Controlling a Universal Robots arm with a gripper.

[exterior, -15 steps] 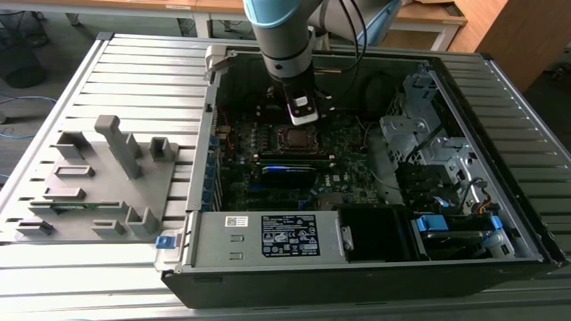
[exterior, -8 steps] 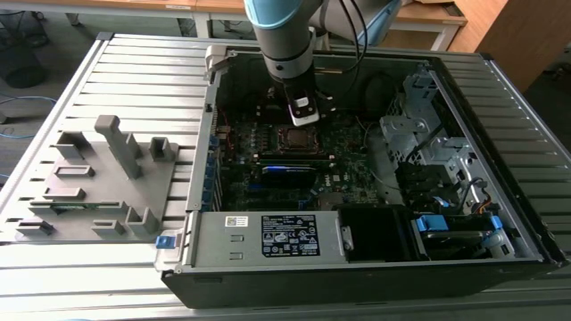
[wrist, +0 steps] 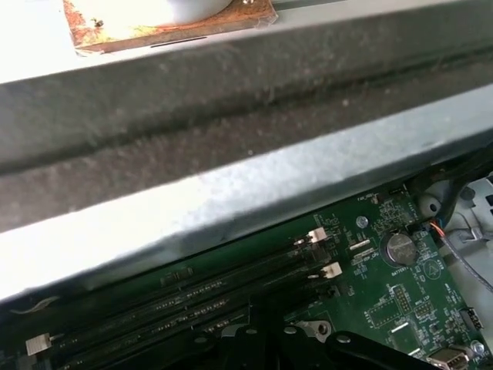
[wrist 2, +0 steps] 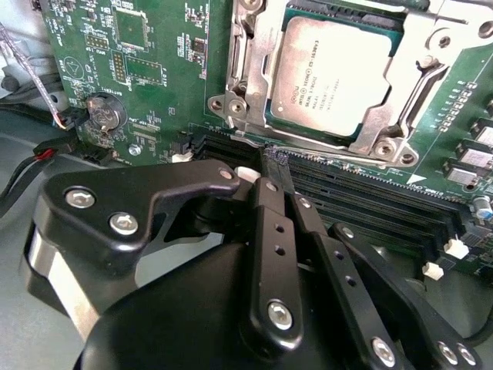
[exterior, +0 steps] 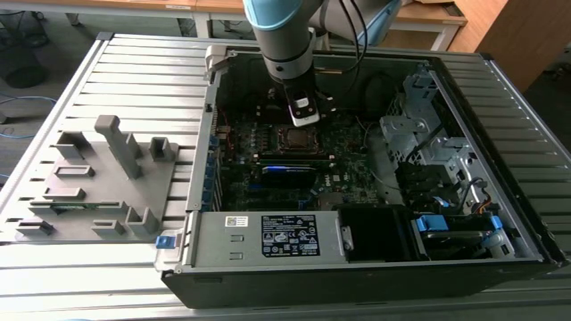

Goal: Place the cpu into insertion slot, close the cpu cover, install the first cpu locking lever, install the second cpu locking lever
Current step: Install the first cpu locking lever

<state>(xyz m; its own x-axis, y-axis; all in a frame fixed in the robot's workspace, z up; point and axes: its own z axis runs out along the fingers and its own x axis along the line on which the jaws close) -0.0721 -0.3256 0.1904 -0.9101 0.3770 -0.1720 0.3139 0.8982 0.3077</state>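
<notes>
Gripper: in the second wrist view the gripper (wrist 2: 279, 171) has its black fingers pressed together, holding nothing, with the tip over the long black memory slots (wrist 2: 370, 202) just beside the socket. In the exterior view the gripper (exterior: 304, 119) hangs inside the open computer case (exterior: 357, 267), just on the far side of the socket.
Cpu: the cpu (wrist 2: 335, 73) lies flat in the insertion slot (wrist 2: 250, 46), its dull grey face up; in the exterior view the cpu (exterior: 295, 138) is a small square on the board.
Cpu cover: the cpu cover (wrist 2: 408, 85) lies down around the chip, its silvery frame framing the chip's face.
Locking lever: a thin metal rod (wrist 2: 331, 154) runs along the socket edge next to the memory slots; whether it is latched I cannot tell.
Around: the green motherboard (wrist 2: 131, 69) carries a round coin battery (wrist 2: 105, 112); red and black wires (wrist 2: 38, 154) lie beside it. To the exterior view's right of the board stand a silvery drive cage (exterior: 419, 127) and blue clips (exterior: 431, 223).
In the way: the first wrist view shows a grey case wall (wrist: 231, 177) close above the memory slots.
Surface: the case lies on a grey slatted table (exterior: 134, 73); a grey fixture (exterior: 98, 180) stands on the exterior view's left.
Room: wooden furniture (exterior: 509, 33) stands at the far side.
</notes>
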